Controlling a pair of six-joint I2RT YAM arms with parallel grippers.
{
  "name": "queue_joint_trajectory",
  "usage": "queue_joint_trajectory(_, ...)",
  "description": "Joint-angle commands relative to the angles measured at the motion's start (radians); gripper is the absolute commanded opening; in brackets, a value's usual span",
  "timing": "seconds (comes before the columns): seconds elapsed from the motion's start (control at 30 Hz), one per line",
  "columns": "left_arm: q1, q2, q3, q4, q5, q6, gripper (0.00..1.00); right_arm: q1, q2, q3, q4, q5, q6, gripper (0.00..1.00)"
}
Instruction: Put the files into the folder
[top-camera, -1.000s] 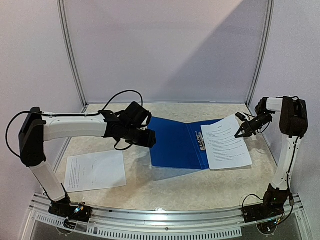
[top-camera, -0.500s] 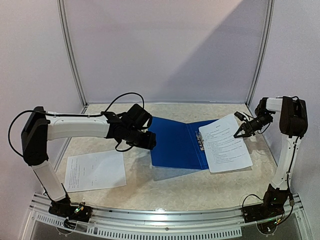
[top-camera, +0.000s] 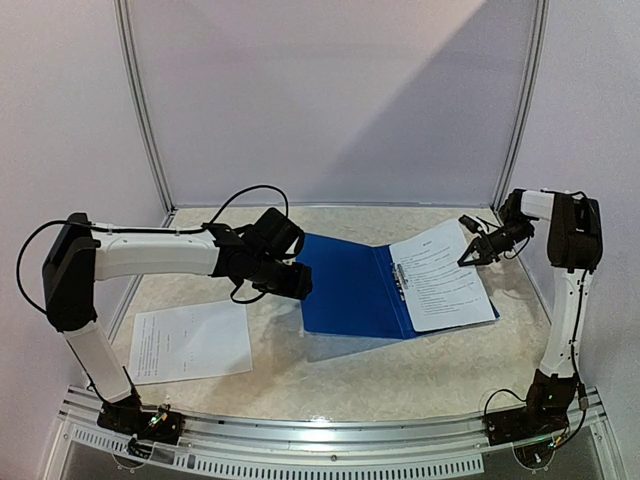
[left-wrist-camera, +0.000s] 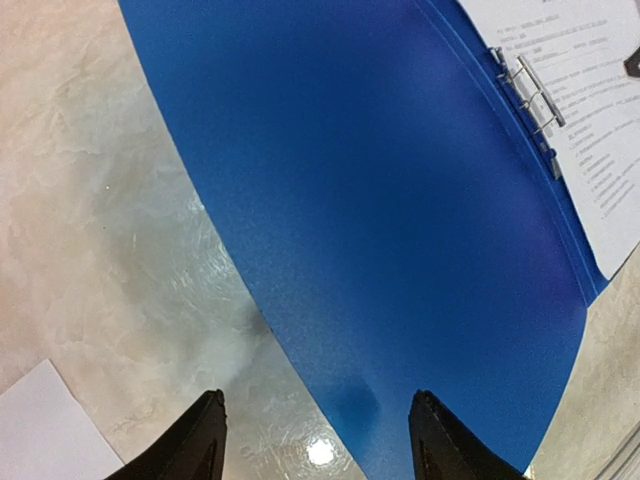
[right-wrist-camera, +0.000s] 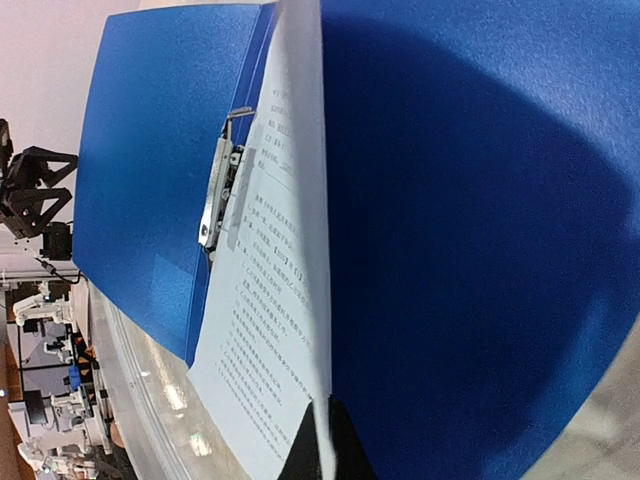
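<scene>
**1. Edges and room to move**

The table (top-camera: 330, 375) is closed in by a left wall (top-camera: 60, 120), a back wall (top-camera: 330, 100) and a right wall (top-camera: 600, 100). At the near left, the loose sheet (top-camera: 190, 340) lies flat, close to the table's left edge and well apart from the folder (top-camera: 350, 290). A strip of bare tabletop runs between the two, and my left arm reaches across above it.

My left gripper (top-camera: 297, 280) hangs at the folder's left edge with its fingers spread. In the left wrist view, that blue edge runs up between my two fingertips (left-wrist-camera: 205, 440). I cannot tell whether they touch it.

More bare tabletop runs along the folder's near edge. On the right, my right arm stands close to the right wall. My right gripper (top-camera: 478, 250) sits over the far right corner of the folder.

**2. Container and contents**

The folder lies open, inside up, with one blue cover on each side of the metal clip (top-camera: 400, 280). The left cover shows plain blue plastic.

The printed sheet (top-camera: 445, 285) lies over the right cover, its left edge beside the clip. My right gripper is pressed together on the sheet's far right edge, pinching it. In the right wrist view, that side of the sheet stands raised off the right cover, and blue shows under it. I cannot tell whether the clip holds the sheet.
</scene>
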Motion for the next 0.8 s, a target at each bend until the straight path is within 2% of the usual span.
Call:
queue_joint_trajectory(0.0, 0.004, 0.011, 0.002, -0.022, 0.006, 0.009, 0.63, 0.02, 0.046, 0.056, 0.035, 0.01, 0.044, 0.0)
queue_joint_trajectory(0.3, 0.004, 0.022, 0.002, -0.018, 0.016, 0.01, 0.63, 0.041, 0.099, 0.117, 0.056, 0.069, 0.102, 0.06)
queue_joint_trajectory(0.63, 0.004, 0.027, 0.007, -0.021, 0.019, 0.014, 0.63, 0.042, 0.076, 0.111, 0.047, 0.091, 0.122, 0.25)
queue_joint_trajectory(0.77, 0.004, 0.022, 0.011, -0.037, 0.005, 0.02, 0.63, 0.042, 0.037, 0.079, 0.068, 0.121, 0.152, 0.29)
